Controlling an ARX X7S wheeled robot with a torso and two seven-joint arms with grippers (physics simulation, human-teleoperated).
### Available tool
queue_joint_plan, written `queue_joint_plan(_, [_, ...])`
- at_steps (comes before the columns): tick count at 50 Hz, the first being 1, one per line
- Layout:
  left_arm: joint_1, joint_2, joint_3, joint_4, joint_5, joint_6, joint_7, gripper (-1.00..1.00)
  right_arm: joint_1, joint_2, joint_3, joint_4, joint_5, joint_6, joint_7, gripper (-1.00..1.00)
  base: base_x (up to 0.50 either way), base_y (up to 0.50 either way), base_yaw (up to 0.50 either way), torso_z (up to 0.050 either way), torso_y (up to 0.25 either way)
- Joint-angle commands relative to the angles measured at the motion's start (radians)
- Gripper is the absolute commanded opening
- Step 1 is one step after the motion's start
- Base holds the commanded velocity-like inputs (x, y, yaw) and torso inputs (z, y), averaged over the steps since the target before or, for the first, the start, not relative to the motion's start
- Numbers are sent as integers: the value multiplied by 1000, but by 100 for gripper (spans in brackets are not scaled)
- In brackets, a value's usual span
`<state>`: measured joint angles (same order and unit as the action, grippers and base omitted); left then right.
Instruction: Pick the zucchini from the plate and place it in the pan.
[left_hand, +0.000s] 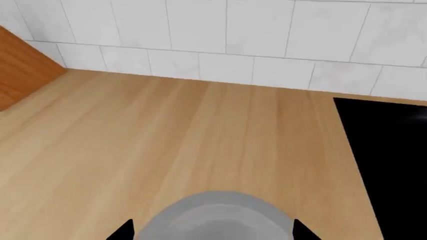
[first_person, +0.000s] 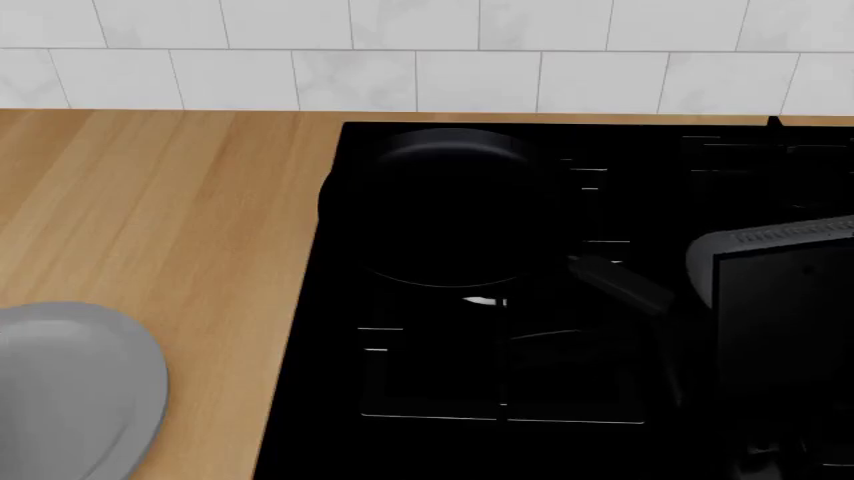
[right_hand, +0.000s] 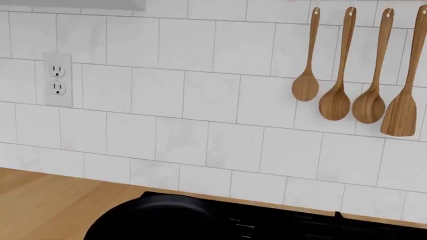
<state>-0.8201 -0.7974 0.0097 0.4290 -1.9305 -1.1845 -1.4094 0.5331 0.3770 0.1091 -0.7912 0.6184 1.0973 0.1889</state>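
Looking down from the head camera, I saw the pan (first_person: 447, 210) sitting on the black stove (first_person: 561, 400) toward the back wall, its handle (first_person: 617, 282) running out toward the front, a sensible place to receive food. The plate (first_person: 74, 385) lay on the wooden surface (first_person: 160, 200) near its front edge, just left of the stove, only partly in view. I could not find the zucchini anywhere; the visible part of the plate looked bare, so it was probably beyond the frame. The left wrist camera hovered above the plate (left_hand: 217, 217), showing only two dark tips, so I could not tell how those jaws stood. The right jaws were out of sight; that camera faced the tiled wall (right_hand: 200, 100) and hanging wooden spoons (right_hand: 347, 70).
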Motion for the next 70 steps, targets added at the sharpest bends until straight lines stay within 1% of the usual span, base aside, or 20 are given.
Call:
queue_joint_plan(1, [-42, -148, 172, -36, -220, 156, -141, 100, -33, -14, 27, -35, 28, 14, 20, 100, 0, 0, 0, 0, 0])
queue_joint_plan(6, [20, -156, 179, -21, -215, 188, -125, 100, -34, -9, 47, -41, 48, 31, 21, 100, 0, 0, 0, 0, 0])
queue_joint_plan(10, [38, -179, 178, -22, -220, 206, -118, 100, -34, -5, 58, -47, 60, 41, 24, 100, 0, 0, 0, 0, 0])
queue_joint_plan(16, [71, -176, 191, -3, -224, 232, -111, 100, -40, 0, 58, -47, 61, 35, 23, 100, 0, 0, 0, 0, 0])
queue_joint_plan(21, [116, -161, 202, -5, -195, 241, -81, 100, -54, 4, 61, -45, 62, 24, 19, 100, 0, 0, 0, 0, 0])
queue_joint_plan(27, [98, -121, 233, -22, -171, 238, -56, 100, -51, 6, 70, -45, 72, 30, 24, 100, 0, 0, 0, 0, 0])
queue_joint_plan(31, [58, -84, 258, -52, -143, 229, -33, 100, -47, 9, 62, -40, 69, 25, 24, 100, 0, 0, 0, 0, 0])
queue_joint_plan(34, [56, -74, 265, -69, -120, 225, -12, 100, -52, 12, 61, -36, 66, 19, 24, 100, 0, 0, 0, 0, 0])
queue_joint_plan(38, [72, -84, 259, -65, -113, 237, -17, 100, -57, 13, 70, -44, 76, 25, 28, 100, 0, 0, 0, 0, 0])
queue_joint_plan(41, [108, -102, 245, -69, -96, 252, -13, 100, -60, 12, 79, -51, 87, 32, 31, 100, 0, 0, 0, 0, 0])
queue_joint_plan(45, [158, -104, 239, -67, -77, 270, -5, 100, -64, 11, 91, -60, 99, 42, 38, 100, 0, 0, 0, 0, 0])
queue_joint_plan(56, [168, -79, 269, -46, -103, 275, -11, 100, -67, 10, 112, -77, 128, 61, 52, 100, 0, 0, 0, 0, 0])
queue_joint_plan(63, [176, -84, 272, -70, -84, 280, 2, 100, -73, 10, 114, -76, 132, 58, 58, 100, 0, 0, 0, 0, 0])
queue_joint_plan(70, [200, -96, 255, -99, -100, 314, 0, 100, -72, 12, 118, -79, 143, 64, 67, 100, 0, 0, 0, 0, 0])
